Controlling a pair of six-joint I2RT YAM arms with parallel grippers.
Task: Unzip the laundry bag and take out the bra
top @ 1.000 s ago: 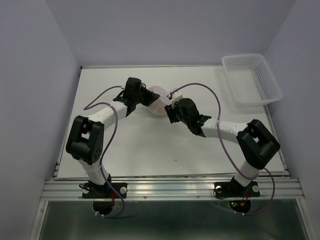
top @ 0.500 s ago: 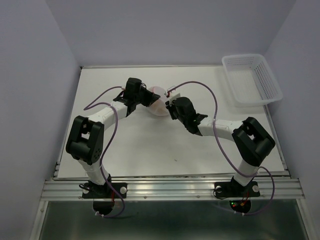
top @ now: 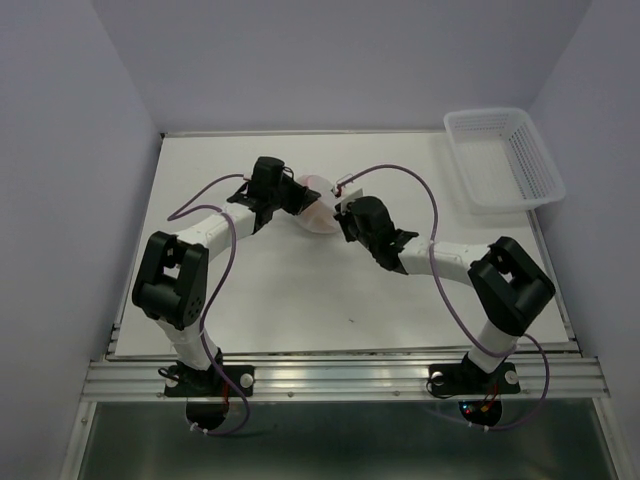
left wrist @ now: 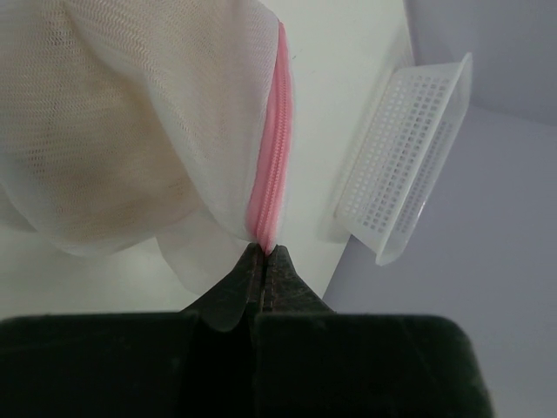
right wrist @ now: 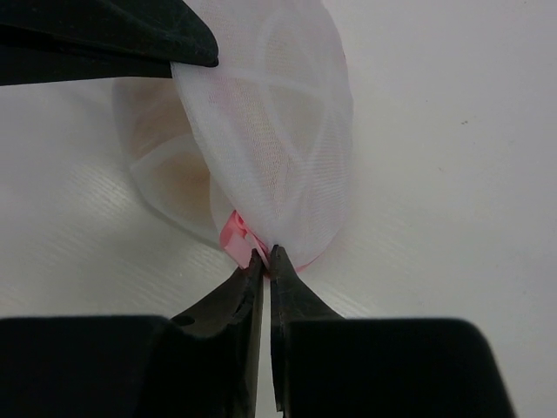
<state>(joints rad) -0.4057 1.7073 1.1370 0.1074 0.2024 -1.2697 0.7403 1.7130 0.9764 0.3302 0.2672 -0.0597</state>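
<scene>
Bag [top: 318,205] of white mesh lies on the table [top: 260,290] between the two grippers, with a pink zipper [left wrist: 271,165] along its rim. A tan shape shows through the mesh in the left wrist view. This is the bra [left wrist: 104,183], inside the bag, up and to the left of the left jaws' tips. Along the stretch seen there, the zipper teeth are joined.

The left gripper [left wrist: 264,254] has its jaws pressed fully together. They pinch the end of the zipper, with a fold of mesh caught beside it, and the bag bulges away up and to the left of the tips. The right gripper [right wrist: 265,254] has its jaws drawn in to a thin slit. Their tips nip the zipper at the bag's near edge, and a small pink tab sticks out just left of them. The dome of mesh rises directly beyond these tips. A dark left finger [right wrist: 104,35] crosses its upper left edge.

The basket [top: 505,155], white plastic lattice, stands well apart, off to the right of both pairs of jaws.
</scene>
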